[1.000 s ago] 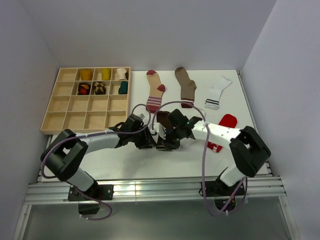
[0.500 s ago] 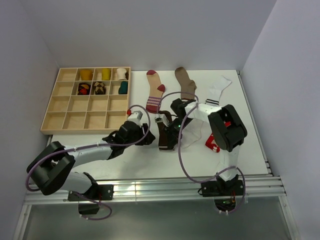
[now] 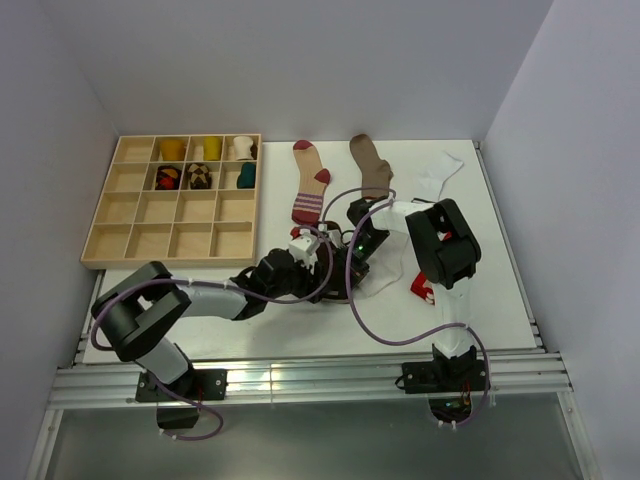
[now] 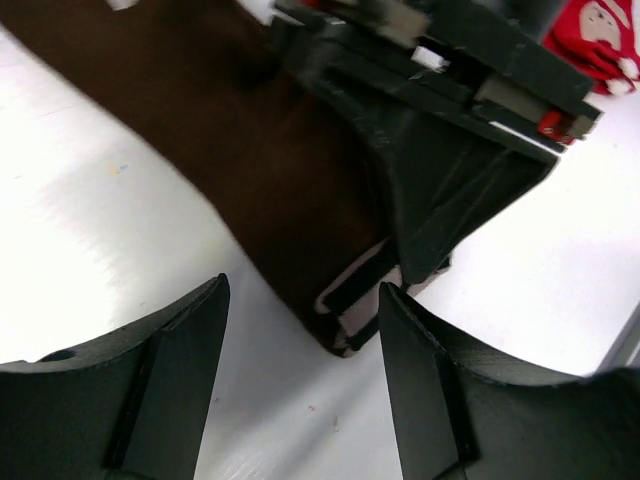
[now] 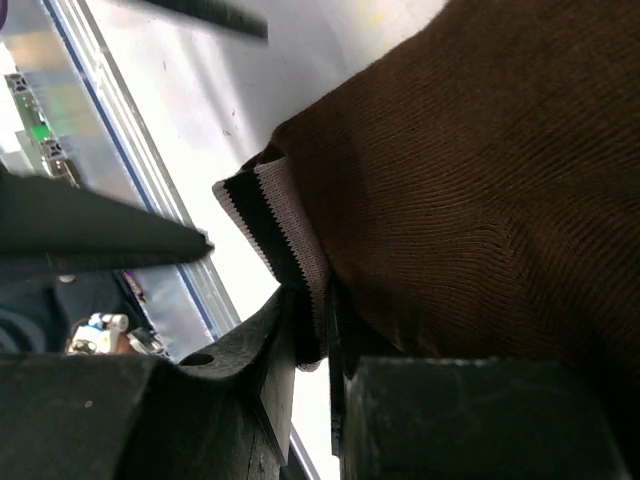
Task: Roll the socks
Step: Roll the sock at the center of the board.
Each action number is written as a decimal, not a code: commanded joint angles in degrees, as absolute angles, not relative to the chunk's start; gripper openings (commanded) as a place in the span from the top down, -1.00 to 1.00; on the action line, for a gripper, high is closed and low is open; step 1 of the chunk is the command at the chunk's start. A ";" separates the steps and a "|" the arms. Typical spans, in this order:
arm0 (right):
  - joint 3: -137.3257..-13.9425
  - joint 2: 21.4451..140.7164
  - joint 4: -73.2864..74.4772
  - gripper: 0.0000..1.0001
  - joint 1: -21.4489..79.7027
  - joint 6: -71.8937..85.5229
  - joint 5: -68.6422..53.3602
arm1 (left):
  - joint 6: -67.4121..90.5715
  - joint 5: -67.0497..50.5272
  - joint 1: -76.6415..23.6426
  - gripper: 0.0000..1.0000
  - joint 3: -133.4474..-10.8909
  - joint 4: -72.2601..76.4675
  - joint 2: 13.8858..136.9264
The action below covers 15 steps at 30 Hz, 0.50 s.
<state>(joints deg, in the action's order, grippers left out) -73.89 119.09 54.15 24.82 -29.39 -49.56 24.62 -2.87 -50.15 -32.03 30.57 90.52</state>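
**Dark Brown Sock Gripped at the Cuff; Left Gripper Open Beside It**

The dark brown sock lay flat on the white table, at mid-table between the two wrists. Its pale striped cuff was folded at the end nearest the front rail.

The right wrist view showed the right gripper closed tight on the cuff edge, with the fabric pinched between its fingers. The top view did not show this contact, because both grippers covered the sock there.

The left wrist view showed the left gripper with its jaws spread wide and nothing held. The cuff end of the sock lay just ahead of the gap, and the right gripper pressed down on the sock directly behind it. Neither left finger touched the fabric. The same view showed the red sock with white marks beyond the right gripper. In the top view the right arm hid most of this sock.

Only the top view showed the rest of the layout:

- A cream sock with maroon toe and heel, a tan sock and a white sock lay in a row toward the far wall, apart from one another.
- A wooden tray sat at the far left. It held rolled socks in several far compartments.

Bare table surface lay between the left arm and the front rail, and on the left side of the brown sock. The right table edge ran close to the white sock.
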 commanded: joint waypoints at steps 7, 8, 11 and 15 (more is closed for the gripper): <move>-75.76 119.27 52.47 0.78 24.43 -26.72 -45.53 | 23.20 -7.64 -52.03 -0.28 -37.09 34.63 95.89; -75.85 119.09 52.38 0.78 24.35 -26.72 -45.44 | 23.46 -7.56 -52.12 -0.22 -37.18 34.45 96.32; -75.76 119.00 52.29 0.78 24.35 -26.63 -45.26 | 24.61 -7.65 -52.21 -0.18 -36.48 34.89 96.86; -75.76 118.92 51.68 0.78 24.34 -26.54 -44.48 | 25.40 -8.61 -52.21 -0.04 -35.16 35.16 96.85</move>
<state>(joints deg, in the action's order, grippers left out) -74.06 119.09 54.02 24.80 -26.39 -48.45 24.38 -6.57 -51.90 -35.46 32.32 96.84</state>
